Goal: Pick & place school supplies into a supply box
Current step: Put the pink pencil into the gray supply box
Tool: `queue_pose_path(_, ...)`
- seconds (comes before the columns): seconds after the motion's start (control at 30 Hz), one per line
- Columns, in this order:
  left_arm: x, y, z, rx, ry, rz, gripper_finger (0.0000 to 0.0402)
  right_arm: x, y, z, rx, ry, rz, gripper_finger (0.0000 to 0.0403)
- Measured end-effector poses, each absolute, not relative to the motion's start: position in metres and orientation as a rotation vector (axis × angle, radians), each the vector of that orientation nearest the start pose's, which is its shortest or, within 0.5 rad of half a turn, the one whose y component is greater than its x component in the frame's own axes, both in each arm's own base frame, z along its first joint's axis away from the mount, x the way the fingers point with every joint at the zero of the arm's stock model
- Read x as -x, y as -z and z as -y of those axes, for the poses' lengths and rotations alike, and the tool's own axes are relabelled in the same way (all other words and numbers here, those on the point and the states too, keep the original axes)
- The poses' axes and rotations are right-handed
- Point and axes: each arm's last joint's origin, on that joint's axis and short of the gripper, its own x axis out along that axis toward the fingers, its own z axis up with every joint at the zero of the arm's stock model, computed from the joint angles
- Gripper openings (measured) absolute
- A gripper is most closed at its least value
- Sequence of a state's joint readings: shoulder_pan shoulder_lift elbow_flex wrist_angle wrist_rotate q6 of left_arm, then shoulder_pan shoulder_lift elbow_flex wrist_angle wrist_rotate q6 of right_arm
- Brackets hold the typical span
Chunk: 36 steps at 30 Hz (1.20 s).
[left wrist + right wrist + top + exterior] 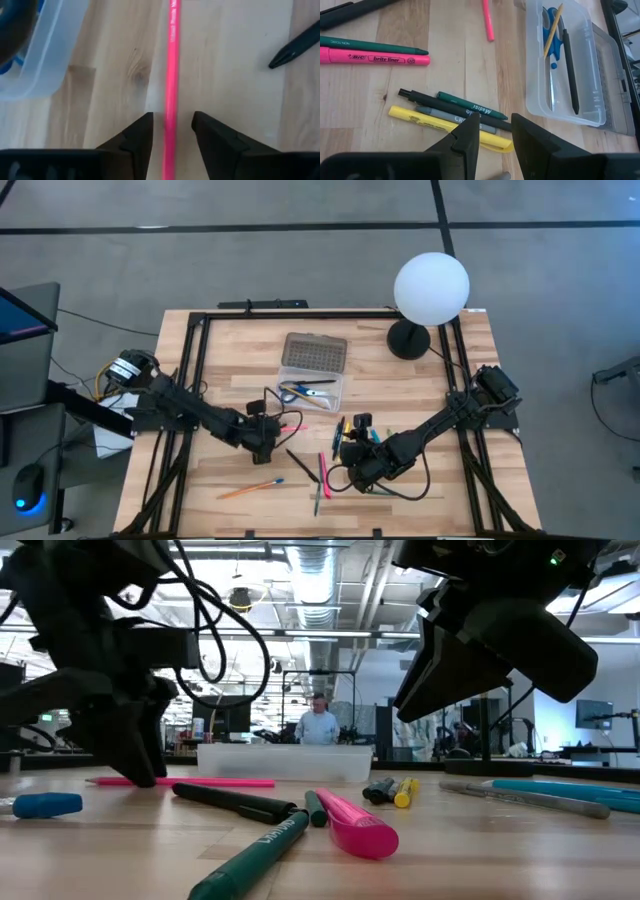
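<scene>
Your left gripper (171, 132) sits left of centre in the high view, fingers spread either side of a pink pencil (171, 75) lying flat on the table (240, 350), not pinching it. The supply box (312, 385) lies open at upper centre, scissors (551, 30) inside. Your right gripper (495, 131), lower centre-right, hovers with fingers apart over a yellow highlighter (440, 125), holding nothing.
</scene>
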State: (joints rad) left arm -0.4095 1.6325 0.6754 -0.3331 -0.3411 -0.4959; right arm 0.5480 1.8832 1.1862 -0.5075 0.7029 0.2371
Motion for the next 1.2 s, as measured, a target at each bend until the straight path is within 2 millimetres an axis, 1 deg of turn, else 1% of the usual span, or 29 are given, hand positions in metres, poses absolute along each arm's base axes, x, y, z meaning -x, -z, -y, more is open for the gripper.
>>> queue_pose_path(0.1,-0.239,-0.11,0.087,-0.014,-0.162,-1.197,0.0105,-0.317,-0.16,-0.171,0.486,0.248,-0.941,0.0108)
queue_pose_path(0.2,-0.241,-0.11,0.085,-0.008,-0.074,-1.218,0.0034,-0.317,-0.16,-0.171,0.484,0.248,-0.939,0.0108)
queue_pose_path(0.23,-0.241,-0.11,0.085,-0.012,-0.053,-1.222,0.002,-0.317,-0.16,-0.171,0.484,0.248,-0.938,0.0108)
queue_pose_path(0.27,-0.242,-0.111,0.085,-0.015,-0.04,-1.222,0.0016,-0.317,-0.16,-0.171,0.483,0.248,-0.938,0.0108)
queue_pose_path(0.4,-0.24,-0.111,0.09,-0.08,-0.034,-1.203,0.0008,-0.317,-0.16,-0.171,0.484,0.248,-0.938,0.0108)
queue_pose_path(0.47,-0.239,-0.112,0.096,-0.137,-0.044,-1.188,0.0006,-0.317,-0.16,-0.171,0.484,0.247,-0.938,0.0108)
queue_pose_path(0.6,-0.238,-0.116,0.116,-0.34,-0.015,-1.131,0.0003,-0.317,-0.16,-0.171,0.485,0.247,-0.938,0.0108)
queue_pose_path(0.67,-0.238,-0.12,0.125,-0.406,-0.003,-1.111,0.0002,-0.317,-0.16,-0.171,0.486,0.247,-0.938,0.0108)
queue_pose_path(0.73,-0.239,-0.125,0.133,-0.402,0.038,-1.117,0.0002,-0.318,-0.16,-0.171,0.485,0.248,-0.939,0.0108)
queue_pose_path(0.83,-0.241,-0.13,0.139,-0.393,0.065,-1.108,0.0,-0.318,-0.16,-0.169,0.482,0.253,-0.94,0.0108)
queue_pose_path(0.97,-0.246,-0.137,0.142,-0.414,0.023,-1.061,0.0004,-0.319,-0.16,-0.169,0.482,0.253,-0.94,0.0108)
queue_pose_path(1.2,-0.25,-0.142,0.142,-0.451,-0.023,-1.022,0.0004,-0.319,-0.159,-0.169,0.484,0.253,-0.943,0.0108)
